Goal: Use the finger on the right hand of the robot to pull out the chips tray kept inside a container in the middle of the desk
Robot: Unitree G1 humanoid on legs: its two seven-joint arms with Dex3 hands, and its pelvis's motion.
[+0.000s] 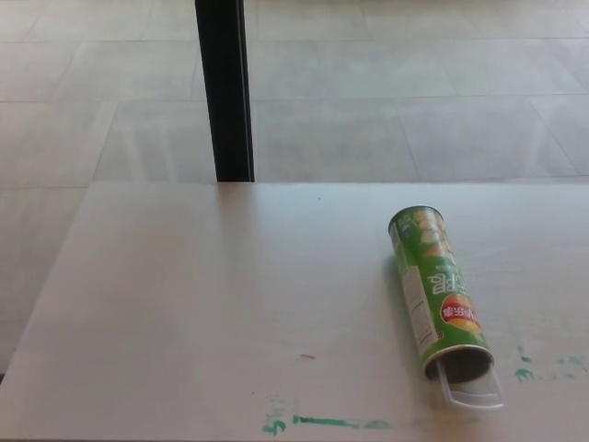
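A green chips can (pixel 435 288) lies on its side on the white desk (pixel 230 295), right of the middle. Its open mouth faces the near edge. A clear plastic tray (pixel 474 394) sticks a short way out of that mouth and rests on the desk. Neither of my hands shows in the head view.
Green paint marks (pixel 331 423) run along the desk's near edge, with more smears (pixel 548 366) right of the can. A black post (pixel 225 90) stands behind the desk's far edge. Pale tiled floor lies beyond.
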